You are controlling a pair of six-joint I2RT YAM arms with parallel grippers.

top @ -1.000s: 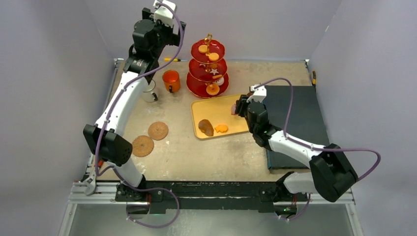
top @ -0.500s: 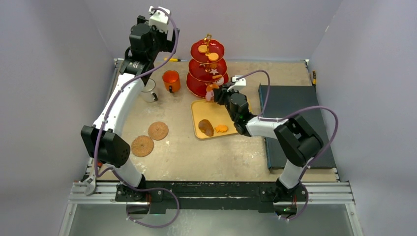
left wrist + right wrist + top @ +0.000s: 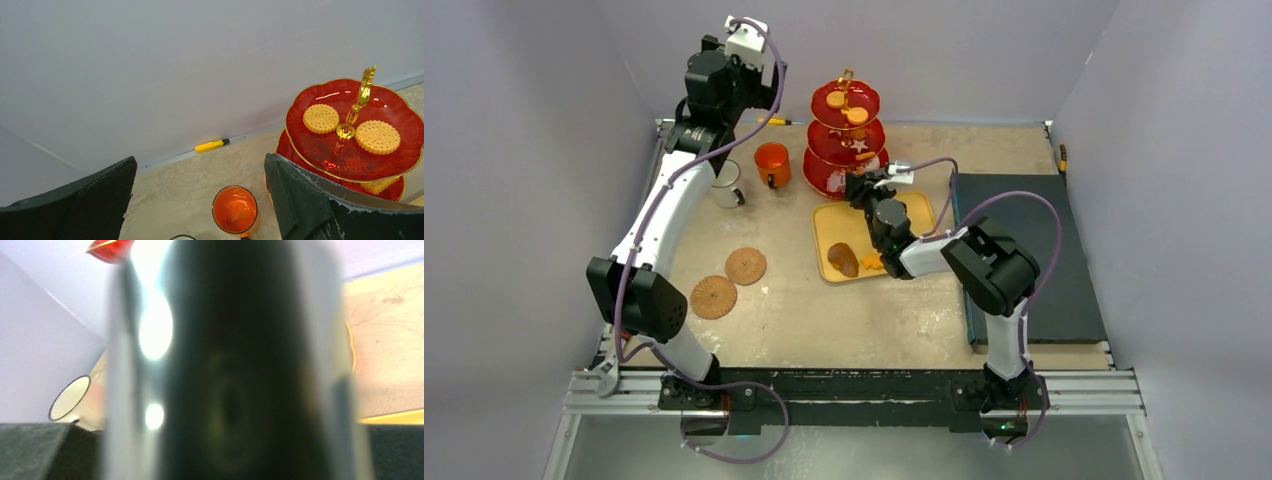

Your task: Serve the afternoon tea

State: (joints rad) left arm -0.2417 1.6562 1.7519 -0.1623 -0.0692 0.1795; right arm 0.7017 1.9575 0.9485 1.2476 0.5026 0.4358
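The red three-tier stand (image 3: 846, 100) rises at the back of the table, two biscuits (image 3: 321, 118) on its top tier (image 3: 390, 107). My right gripper (image 3: 859, 187) is at the bottom tier's front edge, shut on a dark round pastry (image 3: 230, 390) that fills and blurs the right wrist view. A brown croissant (image 3: 843, 260) and an orange pastry (image 3: 872, 262) lie on the yellow tray (image 3: 834, 225). High at the back left, my left gripper (image 3: 200, 165) hangs open and empty over the orange mug (image 3: 235, 210). The white mug (image 3: 727, 185) stands left of it. Two coasters (image 3: 745, 265) (image 3: 714, 297) lie front left.
A yellow screwdriver (image 3: 210, 146) lies against the back wall. A dark mat (image 3: 1034, 240) covers the right side of the table. Grey walls close in the left, back and right.
My right arm swung left from the tray's right side to the stand's bottom tier, carrying the pastry. The left arm only shifted slightly.
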